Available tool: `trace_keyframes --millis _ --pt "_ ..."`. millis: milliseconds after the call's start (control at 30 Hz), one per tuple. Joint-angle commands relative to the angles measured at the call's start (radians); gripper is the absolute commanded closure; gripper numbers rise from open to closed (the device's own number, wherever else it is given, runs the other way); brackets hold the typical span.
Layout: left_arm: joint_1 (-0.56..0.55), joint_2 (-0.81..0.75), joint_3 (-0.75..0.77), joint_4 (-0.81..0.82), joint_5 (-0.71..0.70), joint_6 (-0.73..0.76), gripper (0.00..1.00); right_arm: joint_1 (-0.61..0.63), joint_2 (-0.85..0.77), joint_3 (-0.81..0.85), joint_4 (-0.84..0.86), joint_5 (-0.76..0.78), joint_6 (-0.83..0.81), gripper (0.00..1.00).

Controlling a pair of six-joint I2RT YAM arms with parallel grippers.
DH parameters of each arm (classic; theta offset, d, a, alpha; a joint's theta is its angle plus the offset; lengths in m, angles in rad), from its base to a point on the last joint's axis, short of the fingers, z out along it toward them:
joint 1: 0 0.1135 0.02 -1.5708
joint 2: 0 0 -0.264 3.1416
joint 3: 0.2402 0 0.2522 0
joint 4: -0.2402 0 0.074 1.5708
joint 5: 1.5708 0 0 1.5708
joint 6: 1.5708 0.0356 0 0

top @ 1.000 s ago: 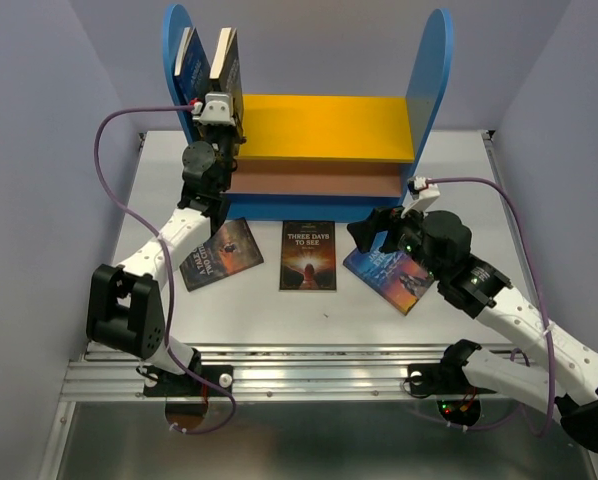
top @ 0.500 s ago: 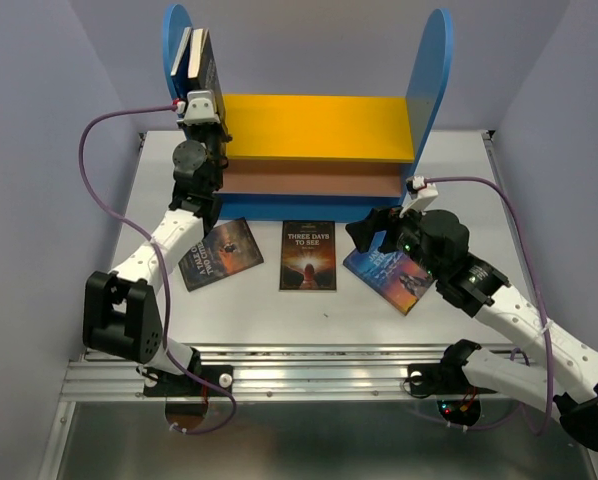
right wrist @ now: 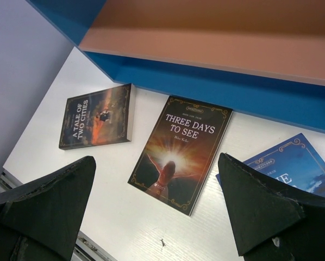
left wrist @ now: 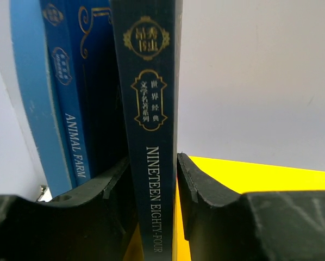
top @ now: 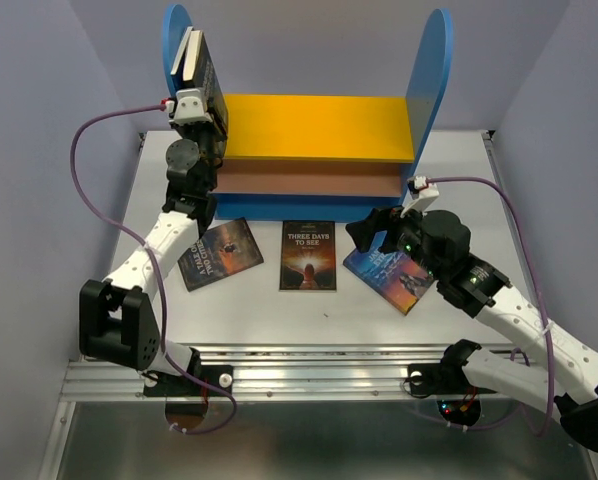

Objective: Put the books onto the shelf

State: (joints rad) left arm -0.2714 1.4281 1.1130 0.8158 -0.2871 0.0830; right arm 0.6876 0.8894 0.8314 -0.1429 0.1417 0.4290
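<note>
Spines Animal Farm (left wrist: 75, 147) and Nineteen Eighty-Four (left wrist: 149, 81) stand shelved; left gripper (left wrist: 152, 163) straddles the latter, grip unclear; right gripper (right wrist: 156, 160) gapes empty over Three Days to See (right wrist: 184, 136).

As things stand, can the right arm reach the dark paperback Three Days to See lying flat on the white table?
Probably yes: the right gripper hangs open nearby, facing the Three Days to See paperback, with nothing between them.

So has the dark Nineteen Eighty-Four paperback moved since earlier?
Yes. The Nineteen Eighty-Four paperback went left toward the shelf's rounded blue side panel, beside the Animal Farm paperback.
</note>
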Motion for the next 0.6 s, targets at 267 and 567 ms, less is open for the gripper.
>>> trace_keyframes --millis 267,567 --pt "0.011 -0.116 -0.013 -0.020 -0.041 -0.068 0.43 -0.003 -0.024 0.014 0.025 -0.013 0.028 0.00" --pt "0.011 -0.149 -0.038 -0.090 -0.058 -0.114 0.50 -0.003 -0.027 0.009 0.025 -0.019 0.036 0.00"
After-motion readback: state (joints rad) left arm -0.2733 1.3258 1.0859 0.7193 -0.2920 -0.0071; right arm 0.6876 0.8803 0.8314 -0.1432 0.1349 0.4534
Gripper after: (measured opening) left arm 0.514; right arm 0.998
